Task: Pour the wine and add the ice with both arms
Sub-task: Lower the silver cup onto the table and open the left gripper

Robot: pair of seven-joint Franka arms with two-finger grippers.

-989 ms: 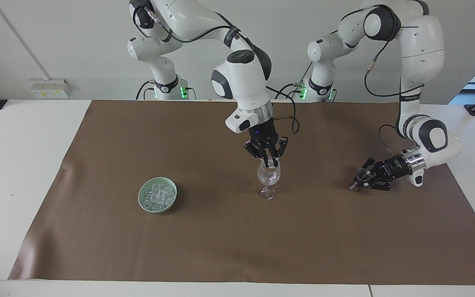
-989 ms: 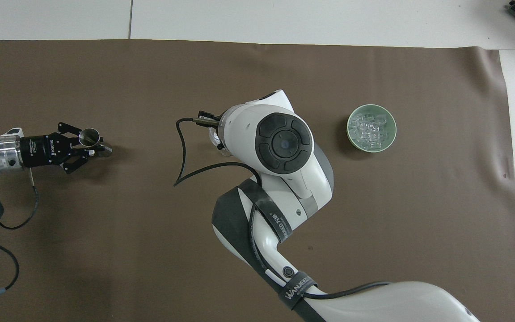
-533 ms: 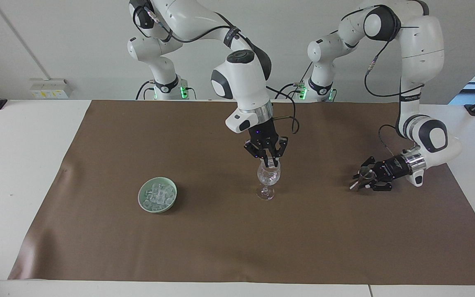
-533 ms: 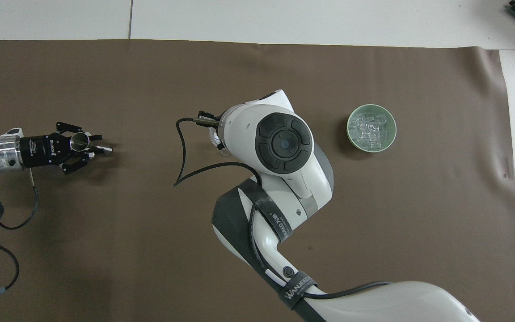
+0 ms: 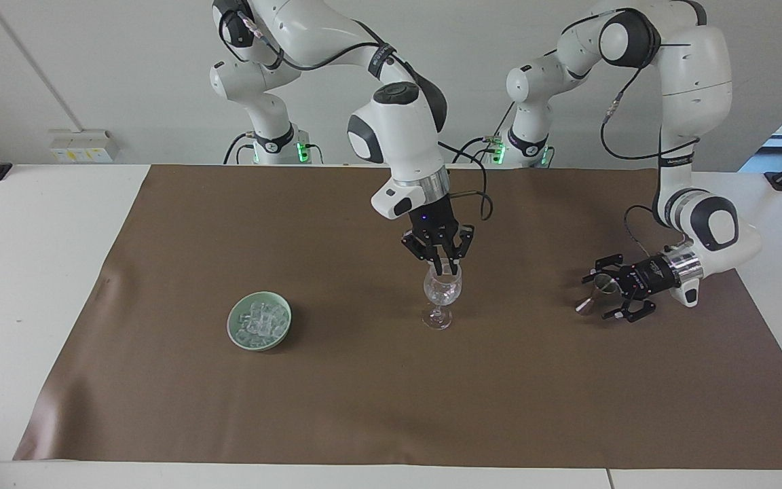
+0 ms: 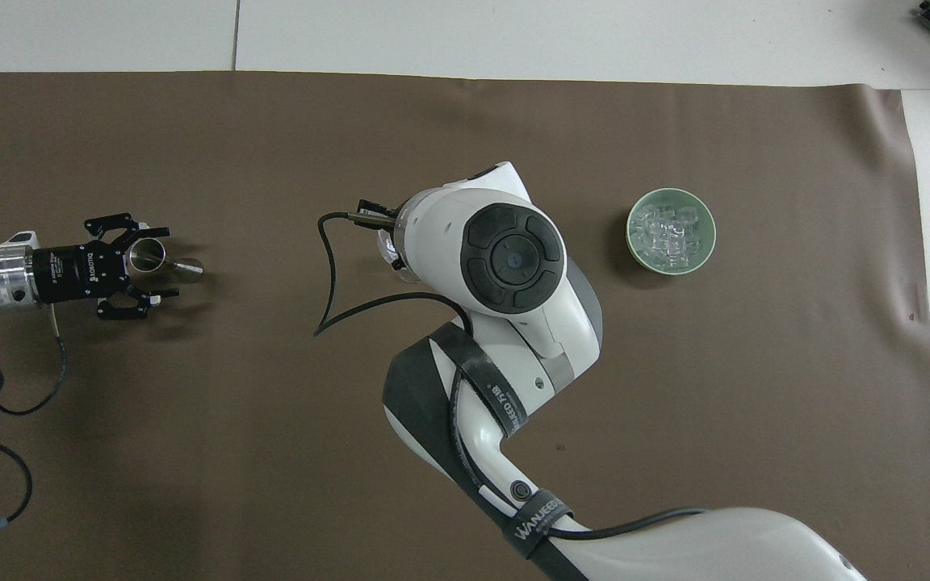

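Seen from across the table, the right gripper (image 5: pixel 443 266) points straight down with its fingertips pinched together at the rim of the stemmed glass (image 5: pixel 442 297), while the left gripper (image 5: pixel 609 293) lies low and level, its fingers spread wide around a small metal jigger (image 5: pixel 594 294) on the brown mat (image 5: pixel 391 407). From overhead, the right arm's wrist hides nearly all of the glass, the left gripper (image 6: pixel 146 266) reaches in sideways, splayed about the jigger (image 6: pixel 160 258), and the ice (image 6: pixel 669 231) sits heaped in the green bowl (image 6: pixel 639 248) toward the right arm's end.

I see the mat (image 5: pixel 364 394) covering the counter (image 5: pixel 24 272): a bowl (image 5: pixel 259 321) of ice (image 5: pixel 260 316) toward the right arm's end, a stemmed glass (image 5: pixel 441 299) mid-mat, a small metal cup (image 5: pixel 594 297) toward the left arm's end.
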